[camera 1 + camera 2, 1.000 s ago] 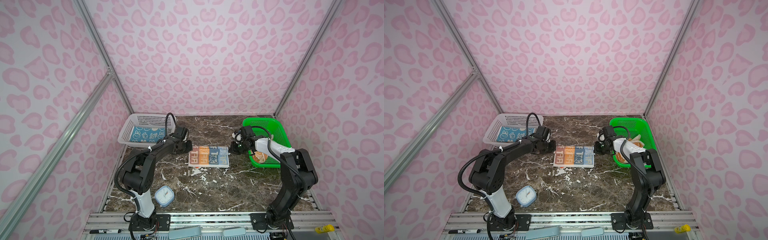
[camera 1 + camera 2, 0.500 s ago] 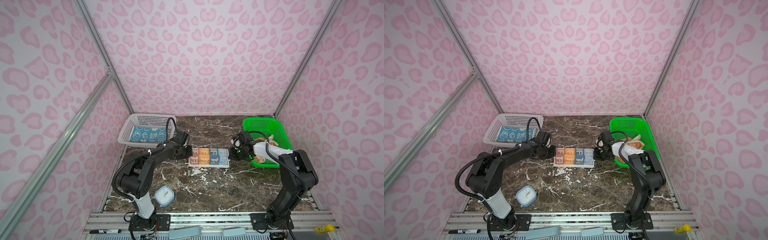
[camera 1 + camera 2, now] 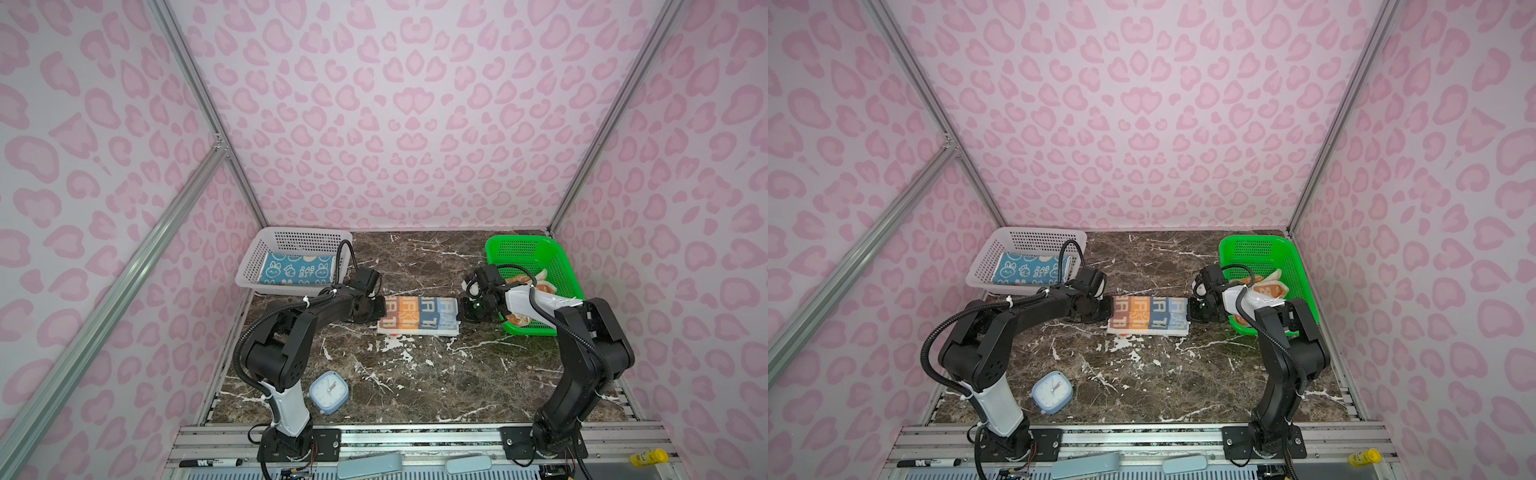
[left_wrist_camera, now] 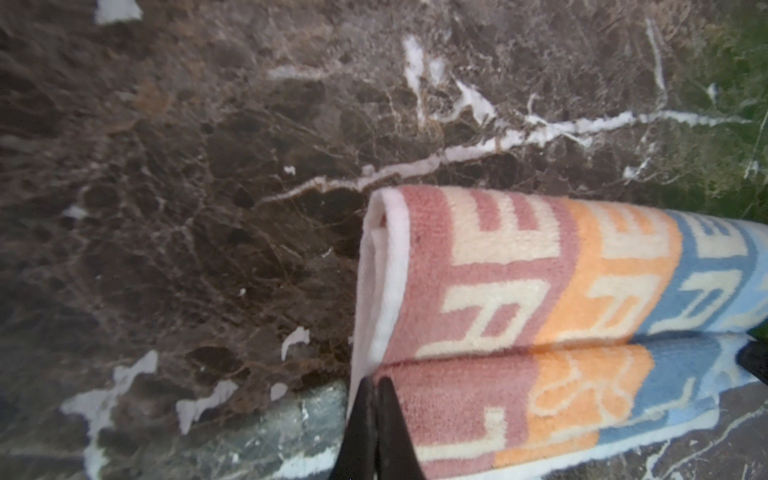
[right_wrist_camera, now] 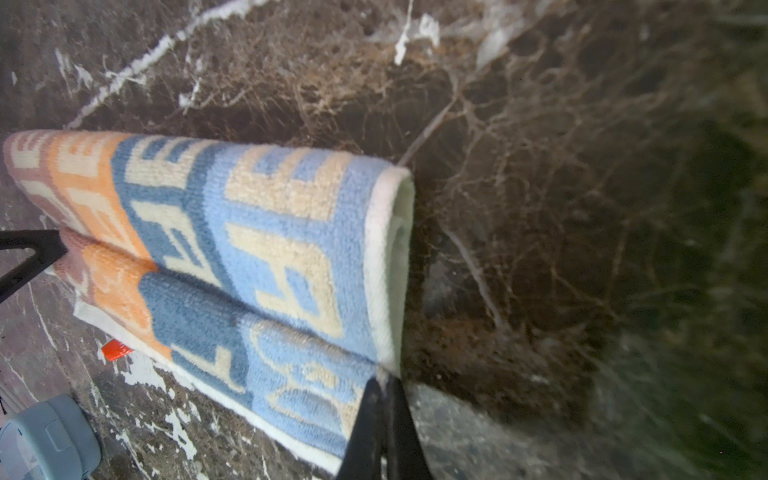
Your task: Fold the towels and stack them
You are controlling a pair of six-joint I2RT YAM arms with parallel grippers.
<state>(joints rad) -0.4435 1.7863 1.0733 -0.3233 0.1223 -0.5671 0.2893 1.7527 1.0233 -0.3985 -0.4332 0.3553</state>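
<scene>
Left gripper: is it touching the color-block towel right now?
Touching. In the left wrist view the left gripper has its jaws shut on the white-hemmed corner of the color-block towel.

Pink walls (image 3: 407,104) with darker pink heart-like blotches enclose three sides — silver aluminium struts (image 3: 201,95) run up the corners. The tabletop (image 3: 415,374) is dark brown marble, veined white — in the right wrist view it blurs and looks faintly green in part.

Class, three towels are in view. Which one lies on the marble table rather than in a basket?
The block-patterned towel, mid-table. The blue towel sits in the white basket, the orange towel in the green basket.
</scene>
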